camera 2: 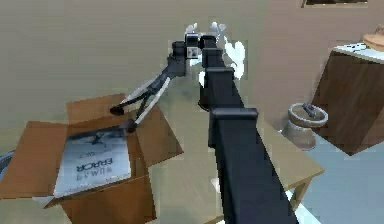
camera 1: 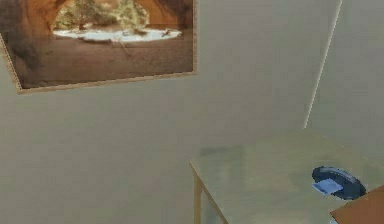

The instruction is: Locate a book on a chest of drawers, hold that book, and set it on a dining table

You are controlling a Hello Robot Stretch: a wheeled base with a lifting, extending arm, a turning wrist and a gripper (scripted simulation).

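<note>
My arm (camera 2: 235, 140) reaches out over a pale tabletop (camera 2: 275, 150). At its far end the gripper (camera 2: 126, 106) slants down to the left, its thin fingers (camera 2: 150, 90) ending at the rim of an open cardboard box (camera 2: 60, 150) that stands on this table. Inside the box lies a flat white thing with dark print (camera 2: 92, 162), perhaps a book. With the box right behind the fingertips, I cannot tell whether the gripper holds anything. A brown wooden chest (camera 2: 350, 90) stands at the arm side view's right, with a small pale thing (camera 2: 374, 41) on top.
The forward view has a beige wall with a framed picture (camera 1: 100, 40) at upper left and a pale table (camera 1: 260, 175) at lower right. On it sit a dark blue round dish (camera 1: 337, 182) and a brown thing (camera 1: 362, 212). A grey pot (camera 2: 300, 122) stands beside the chest.
</note>
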